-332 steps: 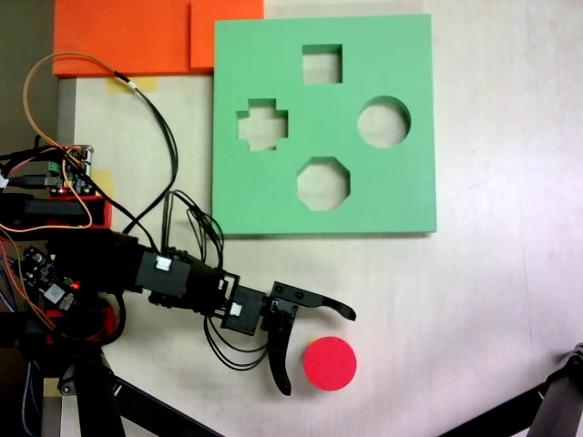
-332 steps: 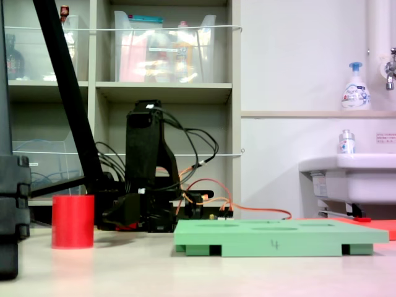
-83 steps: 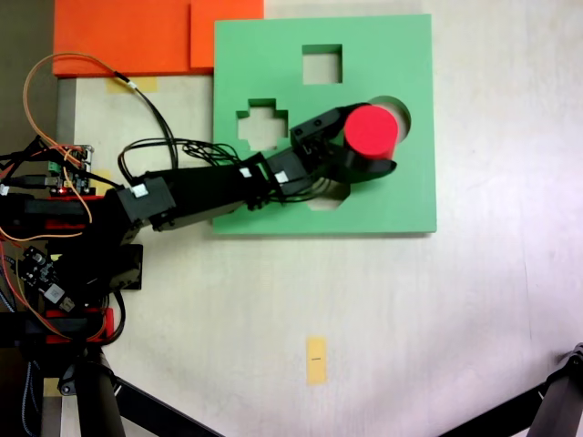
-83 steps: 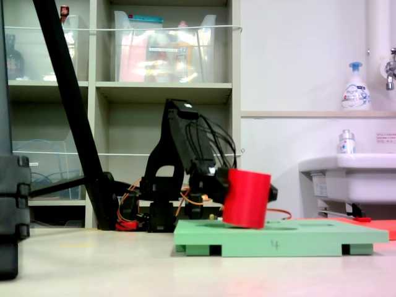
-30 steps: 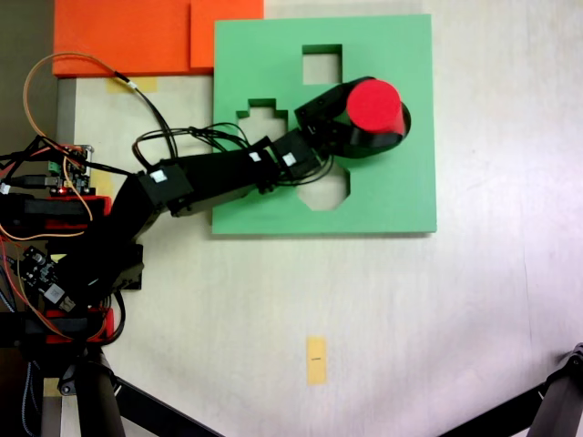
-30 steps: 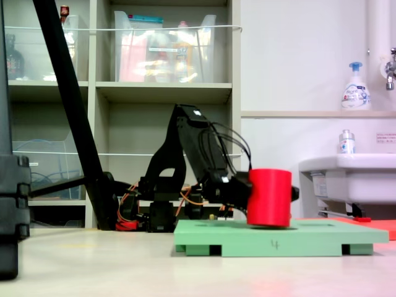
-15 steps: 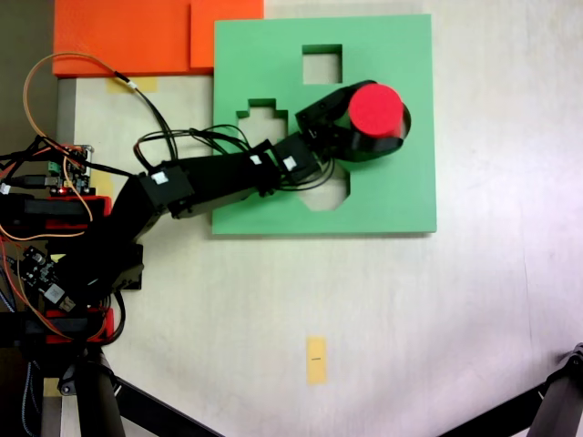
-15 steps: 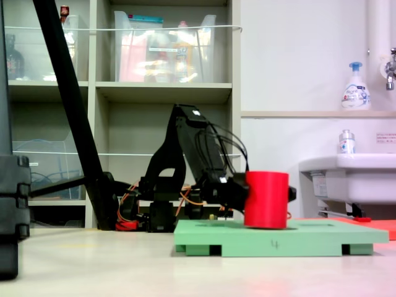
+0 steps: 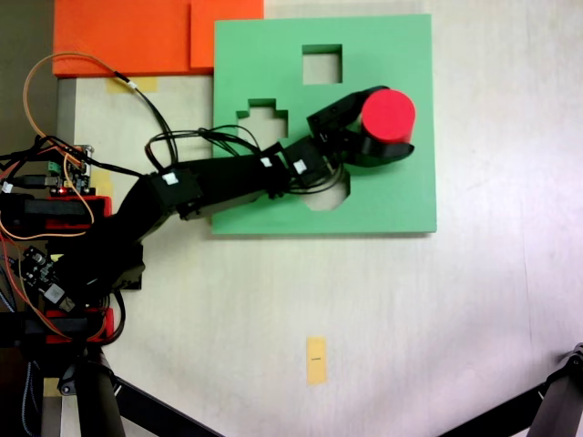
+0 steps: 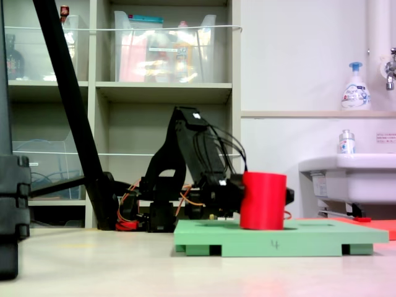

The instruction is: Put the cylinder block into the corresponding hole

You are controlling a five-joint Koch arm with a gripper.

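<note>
Cylinder [image 9: 388, 114] held over the hole — gripper [image 9: 373, 127] pinched on it.

In a fixed view from above, the red cylinder is seen covering the round cutout of the green board [image 9: 401, 196], black jaws pressed on both its sides. In a fixed view from the side, the cylinder [image 10: 263, 200] is seen upright, its base at the board's [image 10: 309, 238] top surface — how deep it is seated cannot be told. The arm [image 9: 228, 177] is stretched across the board's octagonal cutout [image 9: 330, 193].

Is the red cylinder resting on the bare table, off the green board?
No: in a fixed view the cylinder block stands over the green board, clamped by the gripper.
</note>
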